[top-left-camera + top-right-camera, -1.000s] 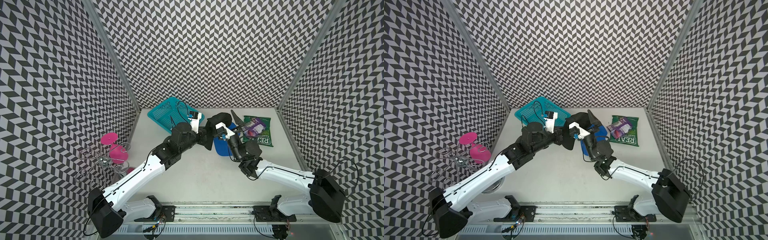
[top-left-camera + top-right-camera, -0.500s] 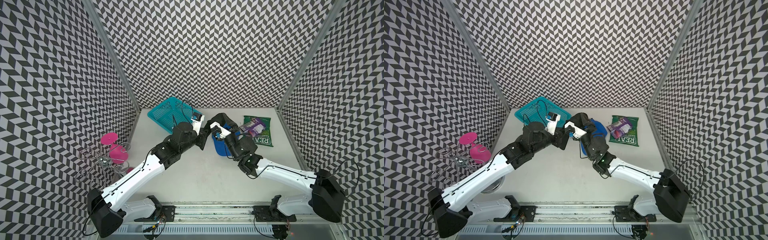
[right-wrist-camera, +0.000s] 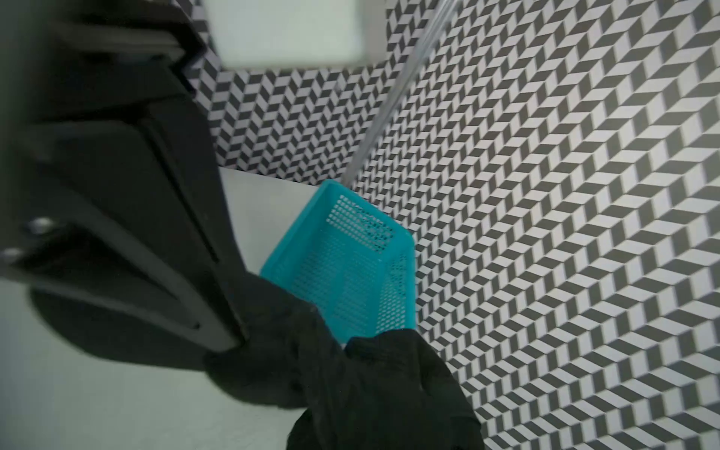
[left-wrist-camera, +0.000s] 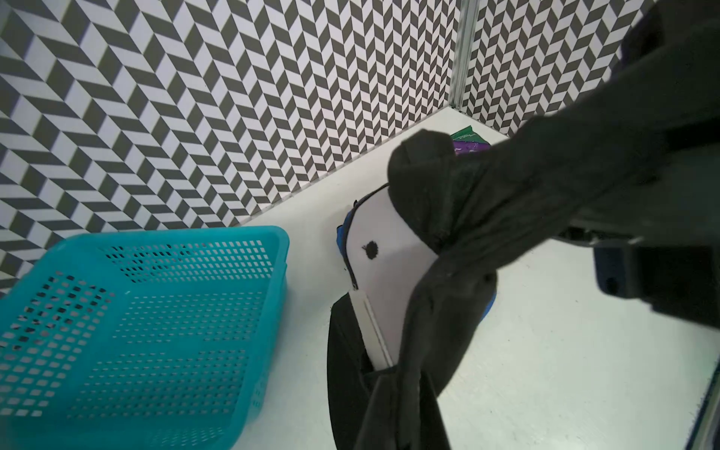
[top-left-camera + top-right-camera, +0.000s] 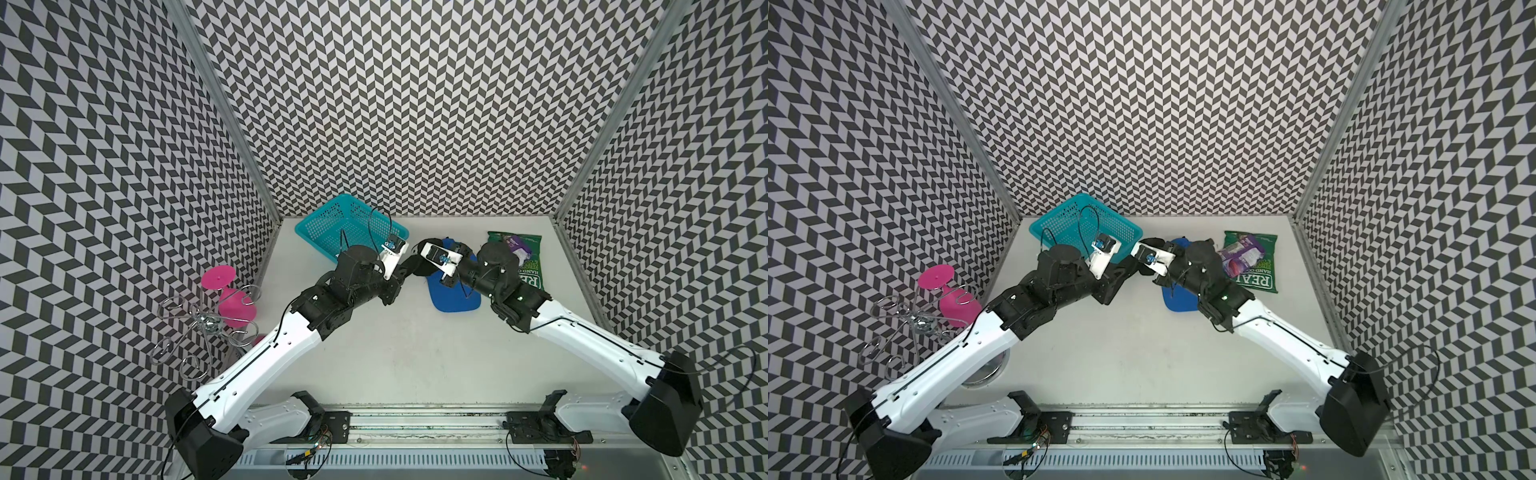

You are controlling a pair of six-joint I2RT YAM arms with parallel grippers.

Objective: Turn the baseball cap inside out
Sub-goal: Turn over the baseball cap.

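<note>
The baseball cap has a black crown (image 5: 424,261), a black brim (image 5: 455,297) and a white inner front panel (image 4: 385,253). It hangs between my two grippers at the back middle of the table, brim (image 5: 1177,301) towards the table. My left gripper (image 5: 407,270) is shut on black crown fabric (image 4: 467,195), which runs taut out of its jaws (image 4: 393,413). My right gripper (image 5: 420,251) meets it from the other side and is shut on a bunch of the same black fabric (image 3: 389,389). Fabric hides both sets of fingertips.
A teal basket (image 5: 349,228) (image 4: 136,311) (image 3: 350,265) stands just behind the left wrist. A green snack bag (image 5: 523,257) lies at the back right. A pink glass (image 5: 232,299), a wire rack (image 5: 199,328) and a metal bowl (image 5: 988,370) stand by the left wall.
My right gripper has gone from open to shut on the cap's black fabric, after swinging left towards the left gripper. The left gripper has kept its hold.
</note>
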